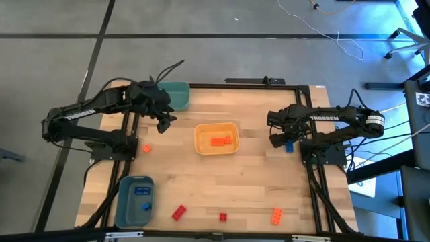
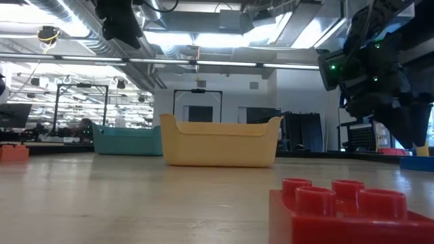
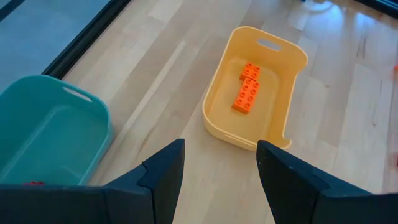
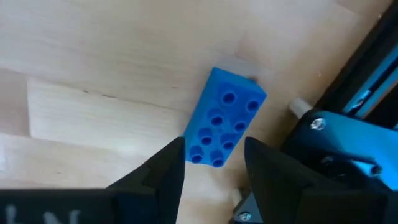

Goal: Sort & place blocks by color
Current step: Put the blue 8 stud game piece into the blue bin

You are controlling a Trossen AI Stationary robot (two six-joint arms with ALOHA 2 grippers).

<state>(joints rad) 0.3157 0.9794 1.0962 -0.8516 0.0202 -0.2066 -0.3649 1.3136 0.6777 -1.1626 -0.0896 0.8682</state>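
A blue block (image 4: 224,127) lies flat on the table by the right frame rail, studs up. My right gripper (image 4: 214,155) hangs open just above its near end, pointing down; in the low view its fingers (image 2: 407,132) end a little above the block (image 2: 417,163). My left gripper (image 3: 221,155) is open and holds nothing, raised over the table between the teal bin (image 3: 50,130) and the yellow-orange bin (image 3: 255,93), which holds orange blocks (image 3: 249,90). More blocks lie loose: one orange (image 1: 146,148), two red (image 1: 179,213) (image 1: 223,216) and another orange (image 1: 276,215).
A blue bin (image 1: 134,198) with blue blocks stands at the near left. Black frame rails (image 1: 316,168) run along the table's sides, close to the blue block. Bare wood lies between the yellow-orange bin and the near edge's loose blocks.
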